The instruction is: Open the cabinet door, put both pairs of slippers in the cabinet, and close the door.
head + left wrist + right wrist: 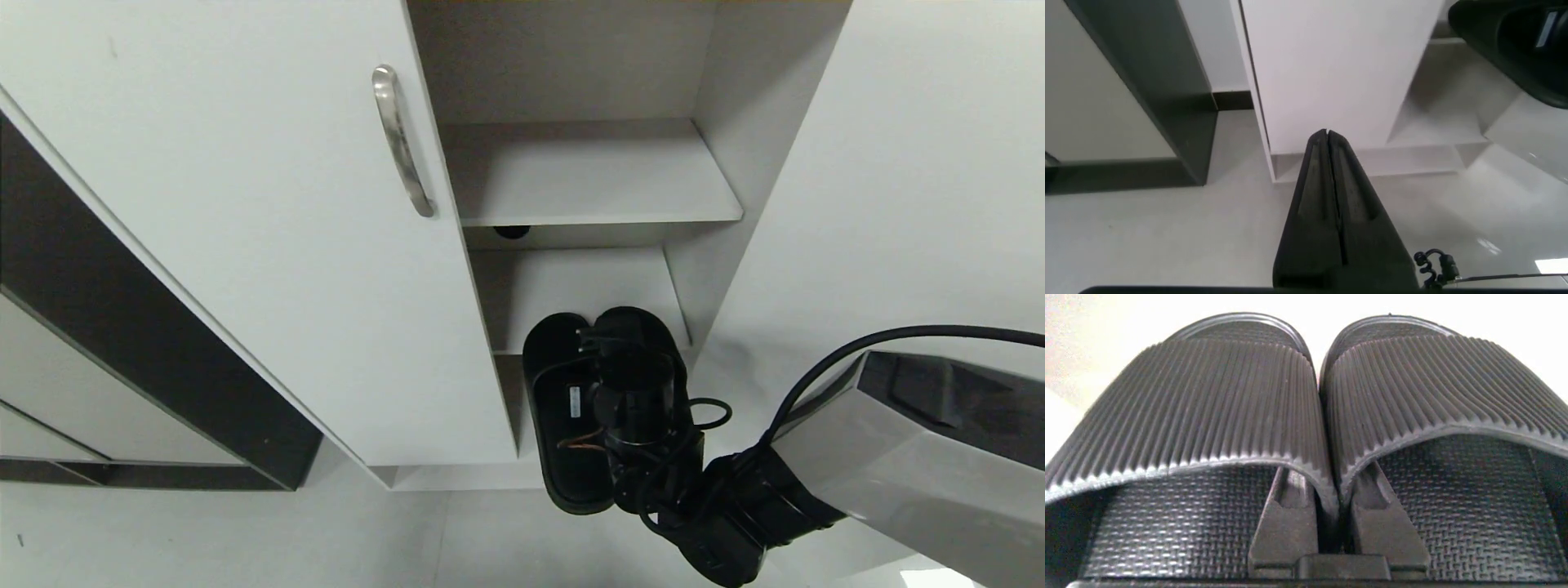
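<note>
Black left tool [1327,143], grey cabled arm [922,457]

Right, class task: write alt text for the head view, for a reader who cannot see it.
The right gripper holds a pair of black slippers side by side at the front edge of the lower shelf of an open white cabinet. The cabinet door stands closed on the left, its metal handle facing the camera; a second shelf sits above.

Small white label [574,401] on the black slipper [549,433], print too small to read.
</note>
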Available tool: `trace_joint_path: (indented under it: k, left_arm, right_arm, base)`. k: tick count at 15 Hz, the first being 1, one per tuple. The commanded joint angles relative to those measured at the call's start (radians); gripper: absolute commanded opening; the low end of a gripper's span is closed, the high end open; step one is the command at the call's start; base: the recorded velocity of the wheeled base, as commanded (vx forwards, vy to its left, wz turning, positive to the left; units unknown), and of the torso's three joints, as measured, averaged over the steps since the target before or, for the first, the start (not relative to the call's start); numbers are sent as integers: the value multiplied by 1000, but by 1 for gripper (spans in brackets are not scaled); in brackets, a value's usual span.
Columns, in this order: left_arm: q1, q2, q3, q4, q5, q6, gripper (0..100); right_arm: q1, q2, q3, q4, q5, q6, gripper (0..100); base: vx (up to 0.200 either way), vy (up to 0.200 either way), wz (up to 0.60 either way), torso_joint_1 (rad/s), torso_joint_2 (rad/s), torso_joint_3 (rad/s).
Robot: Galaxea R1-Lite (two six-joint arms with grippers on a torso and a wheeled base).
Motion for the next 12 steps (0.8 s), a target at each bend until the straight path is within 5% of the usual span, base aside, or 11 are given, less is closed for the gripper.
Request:
trace_joint_path:
  k: [1,8,12]
  left_arm:
    - [0,1,0,0,2,0,0]
    - [0,1,0,0,2,-2,0]
    - [0,1,0,0,3,-8,0]
  right_arm:
    - [1,23,-4,-2,-1,1,0]
    - [-38,131,-162,-22,4,-31,0]
    - [-102,240,-441,121,5,-54,0]
  base:
    - [200,0,0,2,7,2]
    - [29,0,0,1,0,0]
    - [0,0,0,0,0,0]
